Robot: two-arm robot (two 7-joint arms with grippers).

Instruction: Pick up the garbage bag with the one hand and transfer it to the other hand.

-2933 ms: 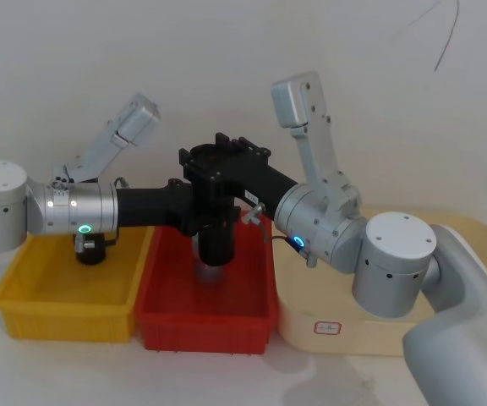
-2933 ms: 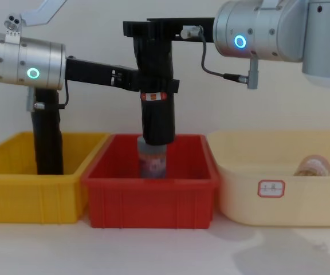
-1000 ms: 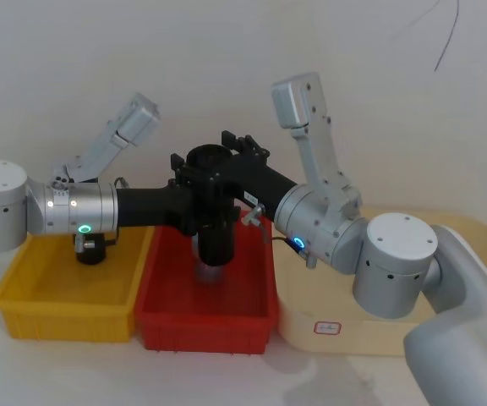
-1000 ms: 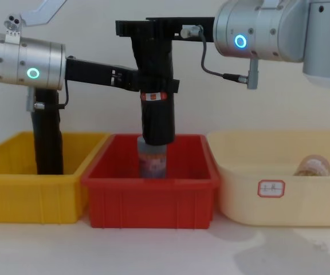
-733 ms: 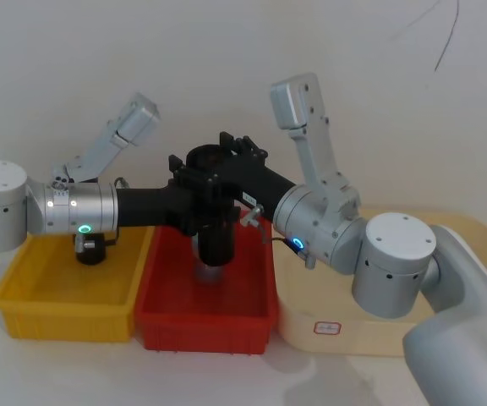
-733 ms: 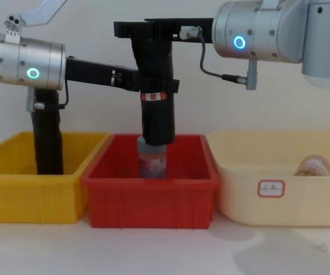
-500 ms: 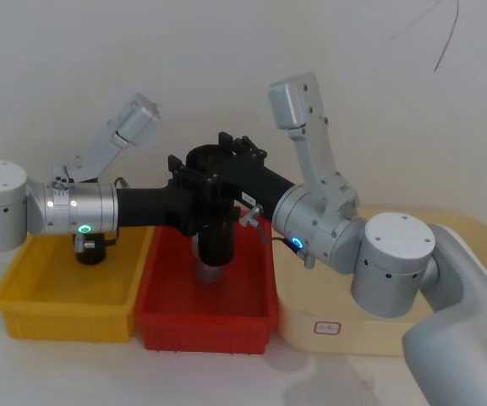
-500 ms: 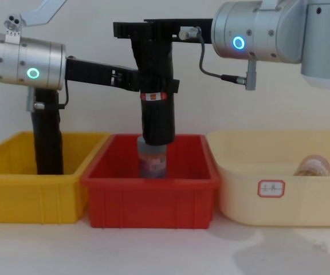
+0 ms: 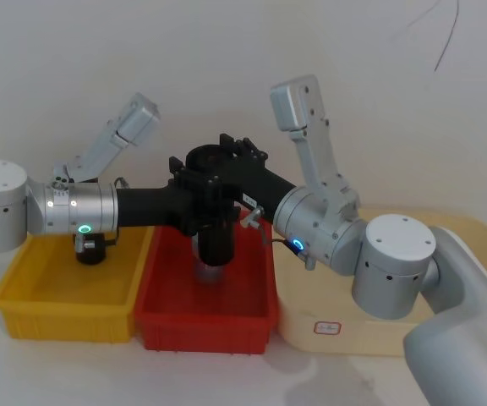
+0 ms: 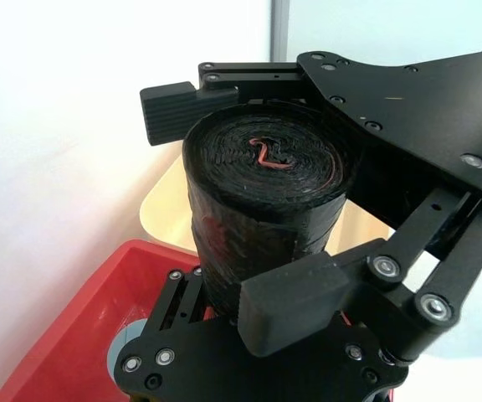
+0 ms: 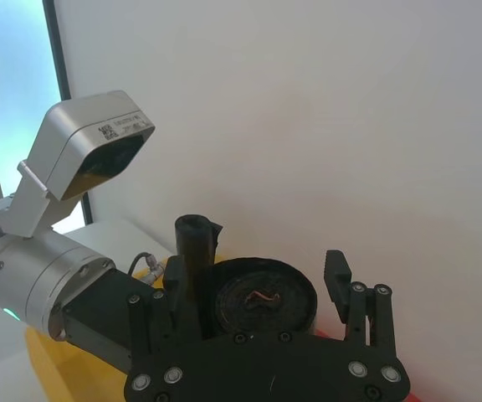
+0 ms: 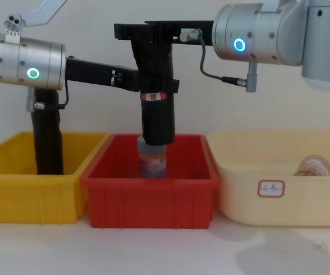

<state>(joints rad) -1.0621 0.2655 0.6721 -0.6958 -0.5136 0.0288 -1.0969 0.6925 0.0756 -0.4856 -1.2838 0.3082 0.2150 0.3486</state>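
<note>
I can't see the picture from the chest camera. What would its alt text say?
Two robot arms meet above a red bin, both at an upright black roll of garbage bags: the left gripper clamps its middle, and the right gripper is around its top. A yellow bin sits left of the red one and a cream tub right.

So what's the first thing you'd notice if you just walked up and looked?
The black garbage bag roll, held upright in the air over the red bin in the middle. The left tool grips it at its red label band, while the right tool sits around its top end. A second black roll stands in the yellow bin on the left.
</note>
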